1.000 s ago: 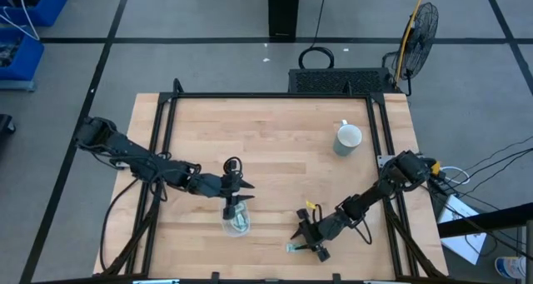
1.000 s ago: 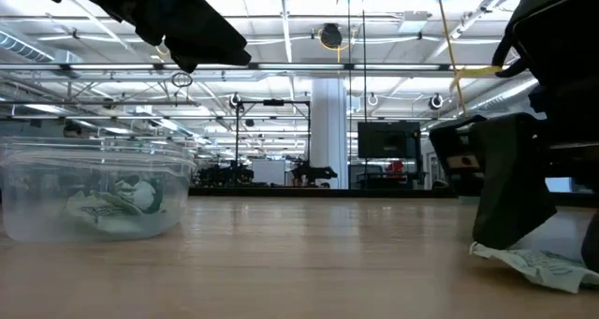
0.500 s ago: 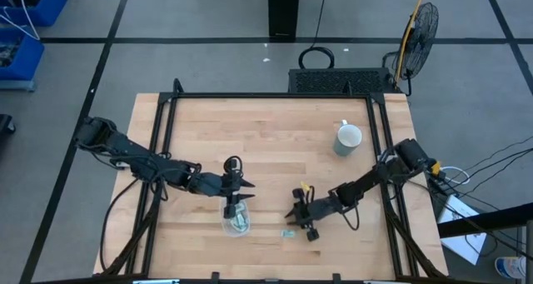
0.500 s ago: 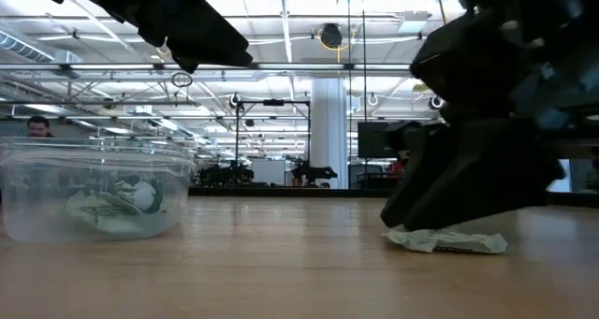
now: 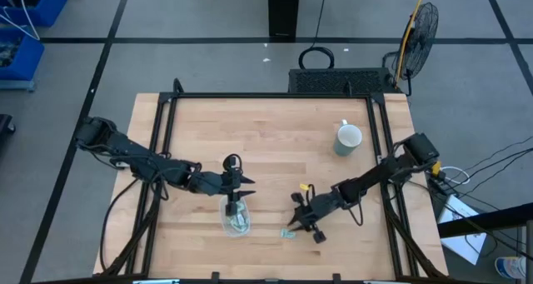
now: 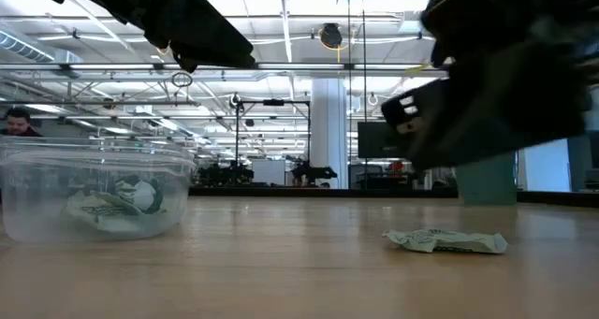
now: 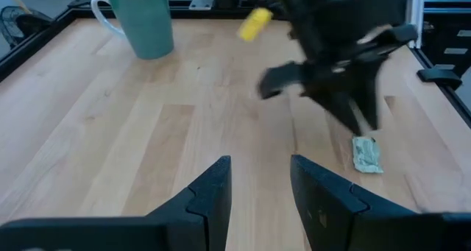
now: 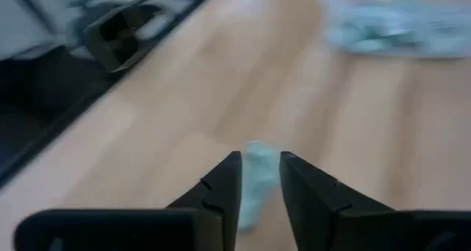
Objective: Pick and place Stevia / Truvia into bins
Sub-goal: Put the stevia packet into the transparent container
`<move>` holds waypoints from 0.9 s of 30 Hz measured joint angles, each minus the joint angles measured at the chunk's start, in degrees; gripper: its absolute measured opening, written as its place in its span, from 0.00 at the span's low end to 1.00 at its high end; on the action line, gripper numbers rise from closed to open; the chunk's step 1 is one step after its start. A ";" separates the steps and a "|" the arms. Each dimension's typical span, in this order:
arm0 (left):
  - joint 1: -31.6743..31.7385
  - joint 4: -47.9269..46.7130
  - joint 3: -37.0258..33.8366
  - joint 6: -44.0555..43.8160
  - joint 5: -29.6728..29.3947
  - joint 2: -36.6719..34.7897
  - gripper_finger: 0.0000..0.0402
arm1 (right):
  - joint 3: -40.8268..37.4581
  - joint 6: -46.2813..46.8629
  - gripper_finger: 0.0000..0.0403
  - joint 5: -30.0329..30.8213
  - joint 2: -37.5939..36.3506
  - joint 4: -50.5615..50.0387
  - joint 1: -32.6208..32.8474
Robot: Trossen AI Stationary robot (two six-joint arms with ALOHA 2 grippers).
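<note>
The clear bin (image 5: pixel 236 221) sits near the table's near edge and holds several pale green packets (image 6: pixel 114 205). My left gripper (image 5: pixel 238 193) hovers open just above the bin (image 6: pixel 94 199); its fingers (image 7: pixel 213 192) touch nothing. One crumpled packet (image 5: pixel 289 232) lies flat on the wood to the right of the bin (image 6: pixel 445 240). My right gripper (image 5: pixel 305 224) hangs open above it, lifted clear (image 6: pixel 496 104). In the right wrist view the packet (image 8: pixel 256 170) shows on the table beyond the narrow gap between my fingers.
A teal mug (image 5: pixel 348 138) stands near the far right corner, well away from both arms (image 7: pixel 140 19). Black frame rails (image 5: pixel 166 134) run along the table's sides. Bare wood lies between the bin and the loose packet. A person (image 6: pixel 14 123) shows far behind the table.
My right gripper, down on the loose packet, moved from the near edge a little toward the far edge and the bin, and the packet slid along the table with it. The gripper then rose and left the packet lying on the wood. The left arm kept still.
</note>
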 joint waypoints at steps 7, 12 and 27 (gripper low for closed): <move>0.38 -0.17 0.00 -0.28 0.01 0.00 0.36 | 0.04 -0.14 0.39 4.13 3.90 0.94 4.23; 0.38 -0.22 0.00 -0.21 0.03 0.00 0.36 | 0.05 -0.17 0.50 10.99 5.14 2.21 6.05; 0.38 -0.26 0.00 -0.74 0.05 0.00 0.36 | 0.11 2.97 0.46 9.68 7.24 2.30 5.09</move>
